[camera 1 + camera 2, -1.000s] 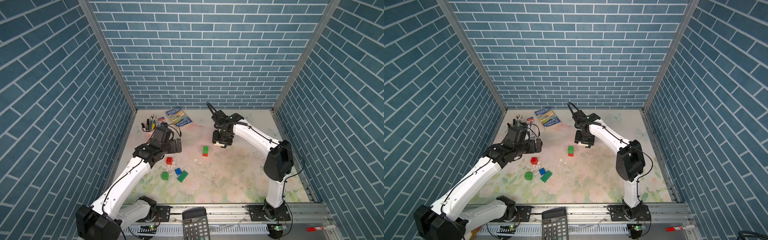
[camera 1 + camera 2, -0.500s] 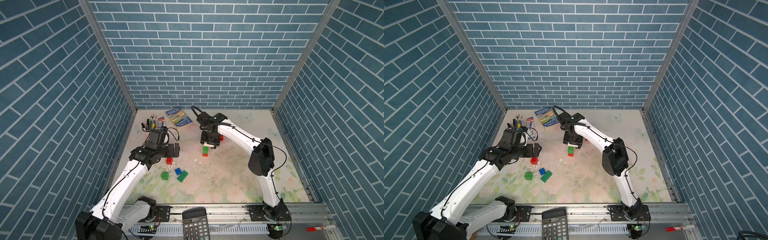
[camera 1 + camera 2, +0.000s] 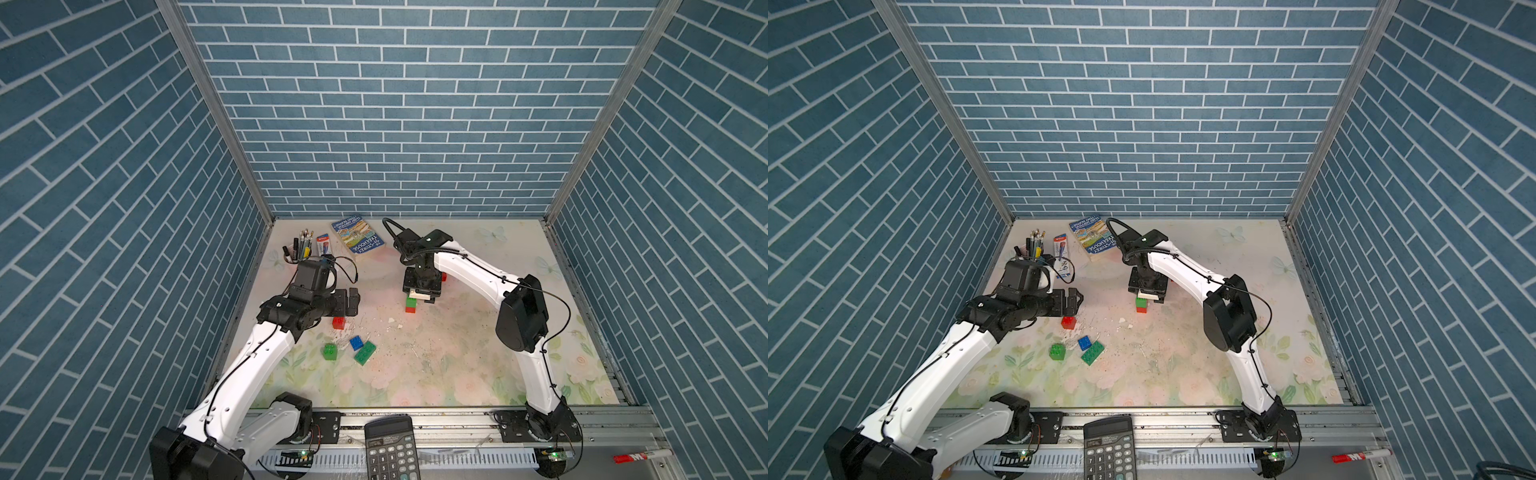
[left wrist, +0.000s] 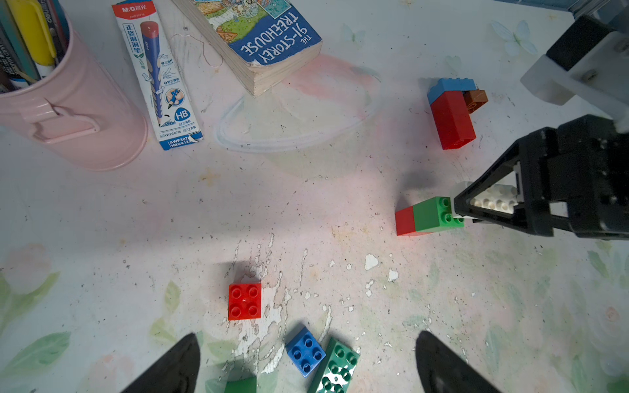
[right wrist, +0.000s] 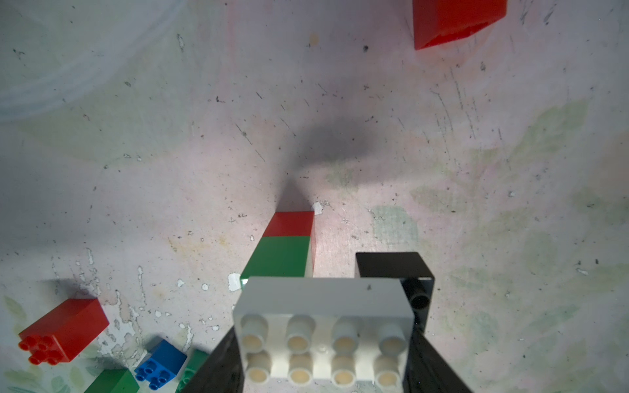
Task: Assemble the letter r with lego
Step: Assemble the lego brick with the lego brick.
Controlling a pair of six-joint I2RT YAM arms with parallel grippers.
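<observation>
Partway closed, right tool (image 5: 325,337), gripping white brick (image 5: 323,299)

Legible markings. The paperback book (image 4: 272,37) on the tabletop (image 4: 306,211) bore the cover title "THE 91-STOREY TREEHOUSE", white on blue. The pencil box (image 4: 158,78) beside it carried the brand "M&G" with Chinese characters on a red band, the grade "HB" in a blue circle, and the code "AWP30716" at one end. The red marker (image 3: 1356,457) showed a white "M". Lettering on the calculator (image 3: 392,449) was too small to read.
</observation>
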